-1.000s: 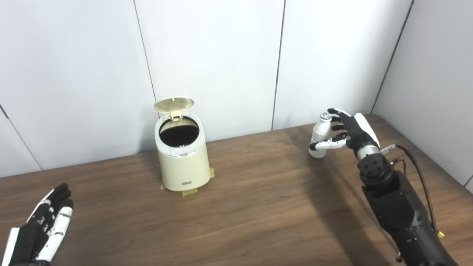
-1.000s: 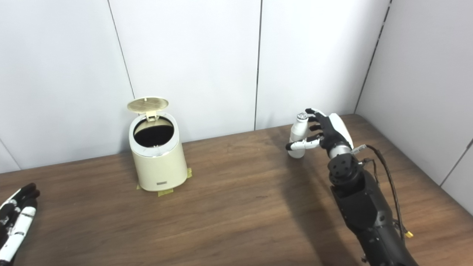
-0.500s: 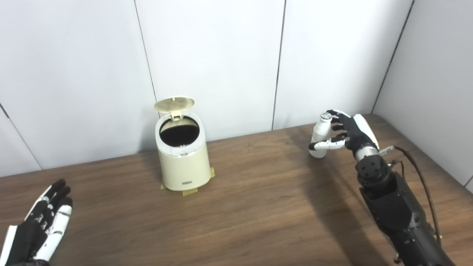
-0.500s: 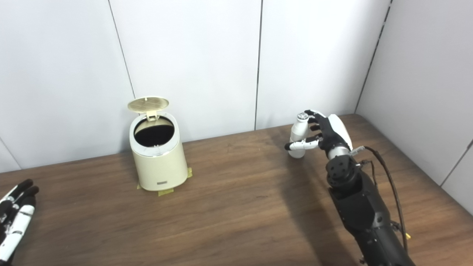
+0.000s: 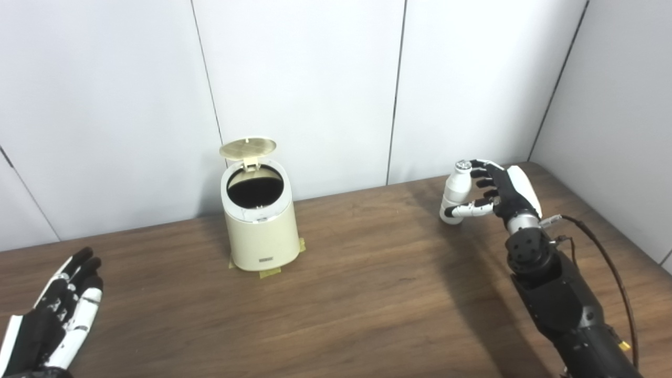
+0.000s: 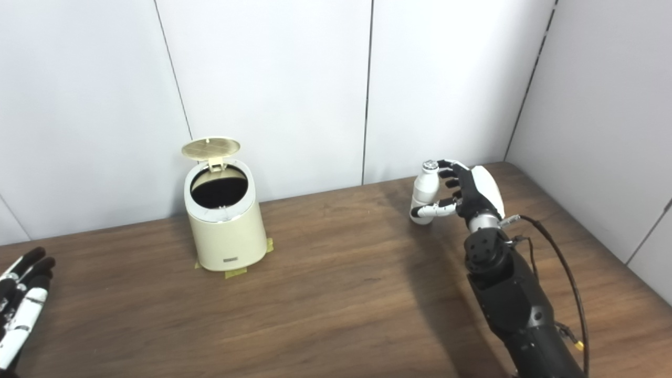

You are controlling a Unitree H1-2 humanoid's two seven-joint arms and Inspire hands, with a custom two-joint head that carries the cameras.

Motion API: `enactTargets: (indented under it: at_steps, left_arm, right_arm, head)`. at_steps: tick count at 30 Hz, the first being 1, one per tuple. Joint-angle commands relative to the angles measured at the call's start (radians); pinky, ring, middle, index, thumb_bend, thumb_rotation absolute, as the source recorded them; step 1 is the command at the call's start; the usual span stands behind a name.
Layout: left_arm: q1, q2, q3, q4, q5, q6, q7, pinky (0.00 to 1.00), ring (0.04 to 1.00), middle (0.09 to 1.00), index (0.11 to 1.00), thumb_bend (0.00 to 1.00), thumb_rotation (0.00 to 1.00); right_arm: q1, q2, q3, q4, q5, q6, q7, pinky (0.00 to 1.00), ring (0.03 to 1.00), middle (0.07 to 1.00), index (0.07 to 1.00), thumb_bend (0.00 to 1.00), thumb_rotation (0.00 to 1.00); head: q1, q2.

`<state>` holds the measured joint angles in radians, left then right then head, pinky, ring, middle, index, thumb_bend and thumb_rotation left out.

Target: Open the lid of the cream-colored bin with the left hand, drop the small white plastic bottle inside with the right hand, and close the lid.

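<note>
White plastic, your bottle (image 5: 454,192) stands upright near the table's (image 5: 336,294) far right corner; your right hand (image 5: 501,191) cups it, thumb in front, fingers (image 5: 480,173) curled behind. Left hand (image 5: 52,320) lies spread, empty.

My right hand (image 5: 504,191) now sits a little farther right, its fingers (image 5: 480,185) closing in beside the bottle (image 5: 454,192); my left hand (image 5: 52,320) rises slightly over the worktop (image 5: 367,294).
</note>
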<state>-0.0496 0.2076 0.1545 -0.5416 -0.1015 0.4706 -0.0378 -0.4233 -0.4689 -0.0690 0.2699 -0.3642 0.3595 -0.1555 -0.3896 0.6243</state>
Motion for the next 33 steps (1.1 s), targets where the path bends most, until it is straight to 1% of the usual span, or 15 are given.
enactTargets:
  at_steps: [1,2,4,8,11,17,22,24,27,30,31,32,33]
  left_arm:
    - [-0.039,0.025,-0.004,-0.037,-0.013,-0.001,0.008,1.0,0.943,0.909,0.937,0.26,0.45]
    - [-0.039,0.026,-0.003,-0.039,-0.023,-0.001,0.014,1.0,0.945,0.91,0.934,0.26,0.45]
    - [-0.04,0.03,-0.006,-0.04,-0.032,-0.001,0.025,1.0,0.944,0.903,0.926,0.27,0.43]
    - [-0.034,0.057,-0.022,-0.047,-0.037,-0.001,0.028,1.0,0.948,0.911,0.933,0.27,0.44]
    - [-0.031,0.075,-0.034,-0.05,-0.039,-0.001,0.037,1.0,0.954,0.911,0.929,0.28,0.45]
    - [-0.027,0.1,-0.053,-0.055,-0.046,-0.001,0.051,1.0,0.963,0.918,0.937,0.3,0.46]
    - [-0.026,0.104,-0.062,-0.057,-0.054,-0.001,0.058,1.0,0.974,0.926,0.941,0.28,0.4]
    - [-0.027,0.104,-0.066,-0.058,-0.054,-0.001,0.062,1.0,0.972,0.926,0.939,0.28,0.4]
    - [-0.028,0.106,-0.071,-0.059,-0.059,-0.001,0.065,1.0,0.962,0.923,0.944,0.26,0.39]
    - [-0.028,0.112,-0.081,-0.059,-0.062,-0.001,0.075,1.0,0.964,0.927,0.948,0.25,0.39]
    - [-0.029,0.113,-0.084,-0.056,-0.06,-0.001,0.079,1.0,0.963,0.927,0.949,0.26,0.39]
    - [-0.031,0.113,-0.088,-0.054,-0.063,-0.001,0.084,1.0,0.96,0.924,0.946,0.26,0.4]
    - [-0.031,0.113,-0.091,-0.052,-0.065,-0.001,0.089,1.0,0.963,0.925,0.945,0.26,0.41]
  right_arm:
    - [-0.061,-0.023,-0.003,-0.003,-0.017,-0.054,-0.03,0.66,0.749,0.775,0.798,0.85,0.09]
    - [-0.065,-0.024,0.0,0.006,-0.02,-0.056,-0.031,0.66,0.749,0.776,0.798,0.85,0.09]
    - [-0.071,-0.025,0.005,0.019,-0.025,-0.059,-0.032,0.66,0.756,0.792,0.804,0.85,0.11]
    - [-0.081,-0.023,0.013,0.032,-0.036,-0.05,-0.035,0.65,0.759,0.806,0.806,0.85,0.1]
    - [-0.087,-0.021,0.011,0.047,-0.03,-0.058,-0.036,0.65,0.762,0.816,0.808,0.85,0.09]
    - [-0.094,-0.022,0.019,0.068,-0.033,-0.071,-0.043,0.64,0.754,0.813,0.811,0.85,0.1]
    - [-0.096,-0.02,0.023,0.064,-0.031,-0.067,-0.044,0.64,0.748,0.808,0.809,0.85,0.1]
    - [-0.097,-0.018,0.022,0.059,-0.03,-0.059,-0.043,0.62,0.739,0.8,0.805,0.85,0.1]
    - [-0.098,-0.016,0.024,0.074,-0.036,-0.069,-0.057,0.6,0.722,0.786,0.795,0.85,0.08]
    - [-0.1,-0.013,0.029,0.091,-0.05,-0.078,-0.087,0.59,0.704,0.765,0.773,0.84,0.07]
    - [-0.101,-0.007,0.025,0.102,-0.052,-0.091,-0.11,0.59,0.699,0.759,0.767,0.84,0.06]
    - [-0.104,0.0,0.019,0.118,-0.049,-0.114,-0.137,0.56,0.659,0.722,0.739,0.84,0.03]
    - [-0.106,0.004,0.015,0.13,-0.046,-0.131,-0.156,0.54,0.618,0.683,0.708,0.84,0.01]
  head:
    - [0.0,0.002]
    - [0.0,0.002]
    - [0.001,0.003]
    - [0.004,0.005]
    - [0.004,0.008]
    - [0.003,0.009]
    - [0.001,0.01]
    - [0.001,0.01]
    - [0.001,0.01]
    - [0.001,0.01]
    - [0.001,0.01]
    - [0.001,0.01]
    - [0.001,0.01]
